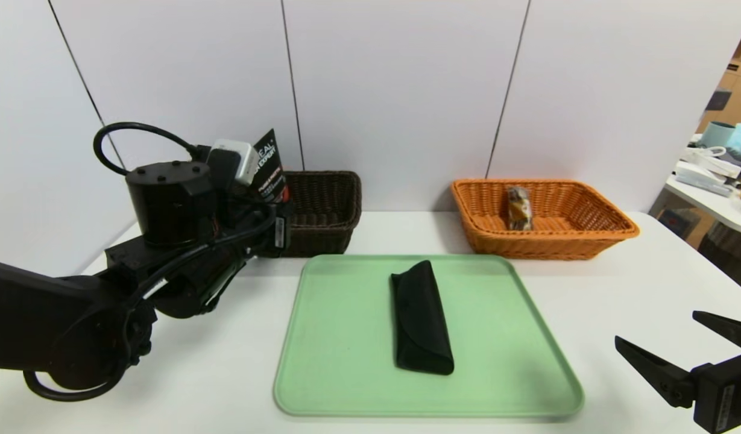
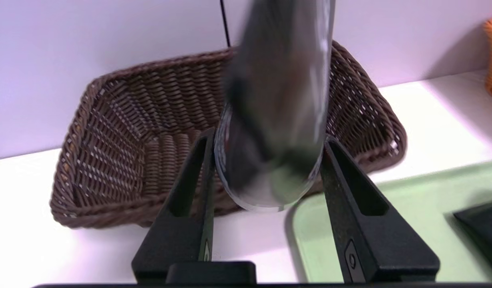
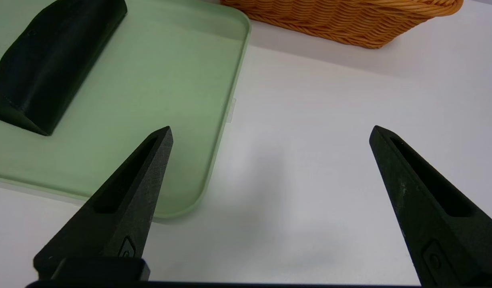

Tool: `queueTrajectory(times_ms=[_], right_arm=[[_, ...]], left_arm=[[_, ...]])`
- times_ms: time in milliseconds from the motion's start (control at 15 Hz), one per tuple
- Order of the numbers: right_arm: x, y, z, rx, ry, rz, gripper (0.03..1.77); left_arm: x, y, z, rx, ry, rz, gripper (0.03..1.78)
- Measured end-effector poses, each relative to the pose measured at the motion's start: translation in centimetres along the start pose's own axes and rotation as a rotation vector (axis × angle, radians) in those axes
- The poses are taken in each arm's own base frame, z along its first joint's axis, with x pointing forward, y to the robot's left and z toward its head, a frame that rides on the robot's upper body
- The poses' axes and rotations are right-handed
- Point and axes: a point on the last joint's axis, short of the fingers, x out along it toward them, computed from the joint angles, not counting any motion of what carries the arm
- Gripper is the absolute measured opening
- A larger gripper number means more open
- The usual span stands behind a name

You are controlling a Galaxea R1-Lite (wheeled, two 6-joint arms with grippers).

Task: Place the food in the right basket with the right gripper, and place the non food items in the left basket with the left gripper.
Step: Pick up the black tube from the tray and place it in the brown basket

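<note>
My left claw (image 2: 268, 140) was clamped on the L'Oreal tube (image 1: 269, 169) near the brown basket (image 1: 322, 208); my right claw (image 1: 653, 325), apart, hovered at near right.

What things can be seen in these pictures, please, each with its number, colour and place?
snack bar: one, brown and gold, in the orange basket
orange basket: one, behind the tray, to the right
dark basket: one, brown, behind the tray, to the left
tube: one, black, in the left claw
glasses case: one, black, on the tray
tray: one, green, on the table
table: one, white, under all
left claw: one, black, at the dark basket
right claw: one, black, open, right of the tray
</note>
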Motion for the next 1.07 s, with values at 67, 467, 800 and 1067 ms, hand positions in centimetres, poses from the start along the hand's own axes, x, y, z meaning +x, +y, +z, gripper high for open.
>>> queueTrajectory(times_ms=[67,467,800,1067], right_arm=[[0.0,0.0,0.0,-0.001,0.000,0.000,1.69],[0.0,0.0,0.0,-0.003,0.000,0.000,1.69],[0.1,0.0,0.0,-0.005,0.004,0.001,1.69],[0.1,0.0,0.0,-0.007,0.008,0.001,1.69]], left_arm=[[0.4,0.2,0.3,-0.001,-0.003,0.007,0.81],[3.7,1.7,0.9,0.000,0.021,0.037,0.81],[7.5,2.7,-0.6,0.012,0.102,0.065,0.81],[9.7,2.8,-2.4,0.021,0.174,0.075,0.81]])
